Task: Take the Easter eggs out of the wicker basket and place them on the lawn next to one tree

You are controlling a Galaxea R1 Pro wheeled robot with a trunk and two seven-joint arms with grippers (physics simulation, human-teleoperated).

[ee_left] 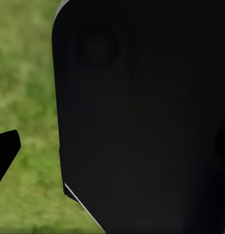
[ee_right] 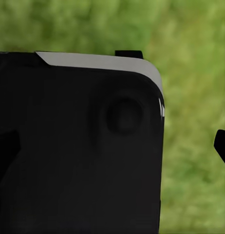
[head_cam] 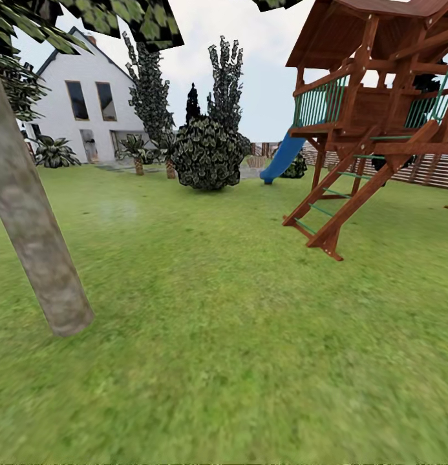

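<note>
- In the head view we look across the lawn (head_cam: pixel 236 336), which fills the lower part of the frame with short, mottled green grass.
- At the left edge we see a tree (head_cam: pixel 33 239), its pale grey-beige trunk leaning across the frame and meeting the grass at lower left; dark leaves hang along the top left.
- In the upper left stands a white house (head_cam: pixel 88 103) with dark windows.
- Near the top centre, a round dark bush (head_cam: pixel 207 155) sits on the grass, with taller, narrow dark trees just behind it.
- The upper right holds a brown wooden play tower (head_cam: pixel 379 97) with green railings; its ladder (head_cam: pixel 340 200) slants down to the grass, and a blue slide (head_cam: pixel 282 158) comes down beside it.
- A slatted wooden fence (head_cam: pixel 430 171) runs behind the tower at the right edge.
- In both wrist views we see a large black part of the robot over blurred grass, with a small black tip at the frame edge.
- We cannot tell whether the fingers of either gripper are wide or narrow.
</note>
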